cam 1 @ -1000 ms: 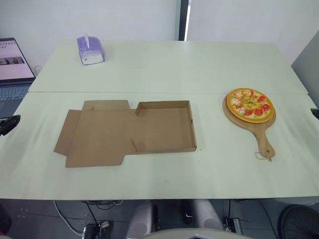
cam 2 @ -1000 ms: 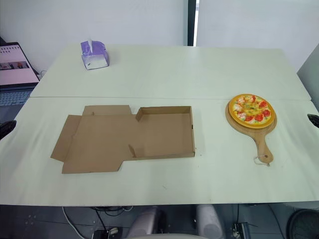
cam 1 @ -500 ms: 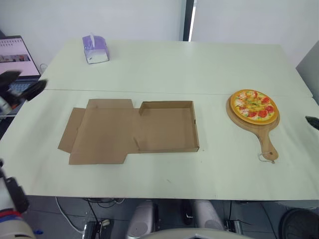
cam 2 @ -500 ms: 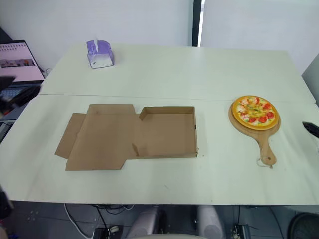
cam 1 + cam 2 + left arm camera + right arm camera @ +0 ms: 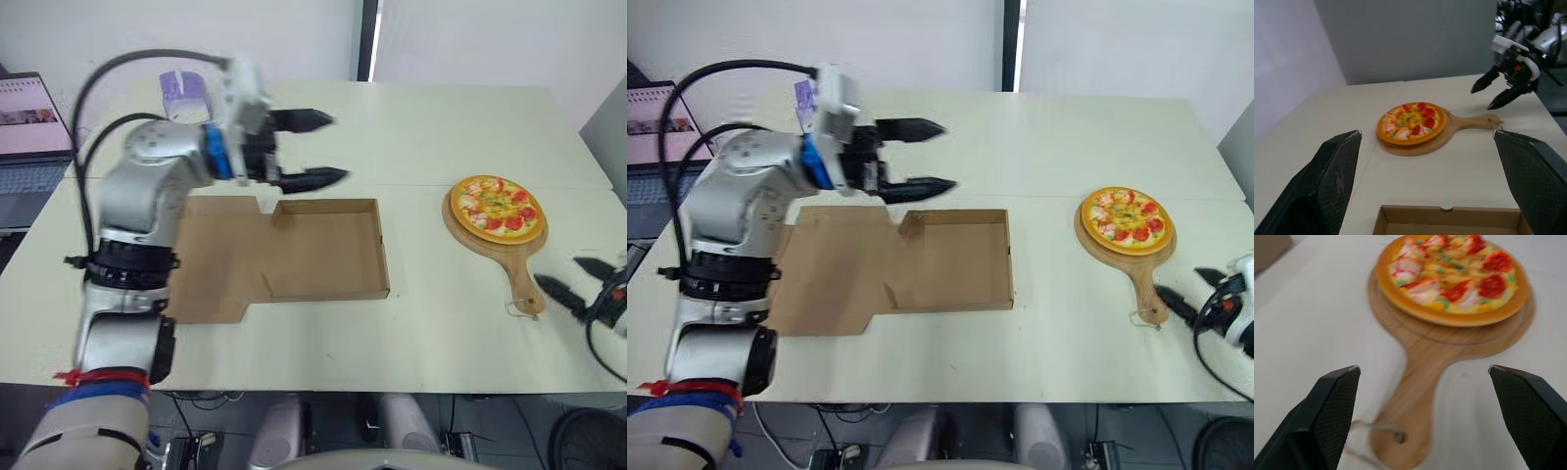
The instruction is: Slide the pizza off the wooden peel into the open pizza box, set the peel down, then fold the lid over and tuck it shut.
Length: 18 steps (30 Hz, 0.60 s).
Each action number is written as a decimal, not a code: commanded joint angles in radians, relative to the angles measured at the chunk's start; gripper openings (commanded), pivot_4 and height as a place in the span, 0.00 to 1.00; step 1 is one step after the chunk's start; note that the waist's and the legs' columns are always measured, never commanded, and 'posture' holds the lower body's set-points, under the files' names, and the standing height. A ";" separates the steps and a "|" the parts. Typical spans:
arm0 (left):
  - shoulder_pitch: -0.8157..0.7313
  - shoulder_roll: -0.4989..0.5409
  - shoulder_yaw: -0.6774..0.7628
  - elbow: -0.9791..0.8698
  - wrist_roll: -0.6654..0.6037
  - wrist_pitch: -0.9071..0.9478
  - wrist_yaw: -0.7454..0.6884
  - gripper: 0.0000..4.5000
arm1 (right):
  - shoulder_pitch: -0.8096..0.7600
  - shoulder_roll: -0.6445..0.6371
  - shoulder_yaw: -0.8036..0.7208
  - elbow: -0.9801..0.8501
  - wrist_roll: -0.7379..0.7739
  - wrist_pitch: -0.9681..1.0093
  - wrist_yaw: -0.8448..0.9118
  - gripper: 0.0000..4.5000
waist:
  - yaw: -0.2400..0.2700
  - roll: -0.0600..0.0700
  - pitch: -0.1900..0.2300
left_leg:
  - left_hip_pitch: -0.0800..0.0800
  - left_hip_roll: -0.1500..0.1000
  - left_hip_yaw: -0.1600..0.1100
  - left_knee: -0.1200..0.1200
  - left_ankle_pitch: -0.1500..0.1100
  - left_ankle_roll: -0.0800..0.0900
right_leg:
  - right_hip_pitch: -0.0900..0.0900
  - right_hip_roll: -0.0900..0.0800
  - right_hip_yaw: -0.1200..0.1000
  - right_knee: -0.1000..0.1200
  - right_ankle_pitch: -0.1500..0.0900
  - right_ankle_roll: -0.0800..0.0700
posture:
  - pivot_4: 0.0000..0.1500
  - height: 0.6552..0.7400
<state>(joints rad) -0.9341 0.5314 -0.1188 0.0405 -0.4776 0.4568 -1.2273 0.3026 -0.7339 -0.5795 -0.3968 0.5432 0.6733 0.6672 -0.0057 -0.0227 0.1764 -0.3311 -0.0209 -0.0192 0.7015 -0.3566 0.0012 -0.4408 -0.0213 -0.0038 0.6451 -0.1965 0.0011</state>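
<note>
On your far left a laptop [image 5: 24, 127] sits off the table's [image 5: 441, 117] edge, and your left gripper [image 5: 335, 147] hovers with its fingers spread wide above the far edge of the pizza box [image 5: 328, 250], which lies open and empty, lid flat to the left. Further right, the pizza [image 5: 495, 208] rests on the round head of the wooden peel [image 5: 516, 264], well apart from the box, handle pointing toward you. At the far right, your right gripper [image 5: 558, 271] is low over the table with its fingers wide apart, holding nothing, just beside the handle's end.
</note>
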 commanded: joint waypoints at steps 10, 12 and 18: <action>0.006 -0.070 -0.042 -0.145 0.000 0.007 0.027 1.00 | -0.158 0.056 0.090 0.072 -0.105 0.047 -0.214 1.00 | 0.000 -0.001 0.000 | 0.001 -0.001 0.004 0.000 0.000 0.001 | 0.001 0.002 0.006 -0.001 -0.004 0.006 | 1.00 1.00; 0.020 -0.067 -0.032 -0.169 0.002 0.019 0.055 1.00 | -0.217 0.068 0.118 0.140 -0.104 0.047 -0.211 1.00 | 0.001 -0.001 0.000 | 0.001 -0.001 0.003 0.000 0.000 0.001 | 0.001 0.002 0.006 -0.001 -0.003 0.005 | 1.00 1.00; 0.053 -0.028 -0.004 -0.227 -0.009 0.066 0.103 1.00 | -0.314 0.078 0.190 0.280 -0.130 0.033 -0.205 1.00 | 0.003 -0.001 0.001 | 0.001 -0.001 0.003 0.000 -0.002 0.005 | 0.001 0.002 0.006 -0.001 -0.001 0.001 | 1.00 1.00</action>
<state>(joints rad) -0.8747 0.4888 -0.1599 -0.1296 -0.4704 0.5055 -1.1449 0.0160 -0.6533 -0.3971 -0.1496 0.4392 0.7336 0.4640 -0.0028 -0.0238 0.1770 -0.3299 -0.0223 -0.0159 0.7016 -0.3586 0.0063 -0.4400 -0.0191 0.0020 0.6438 -0.1973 0.0022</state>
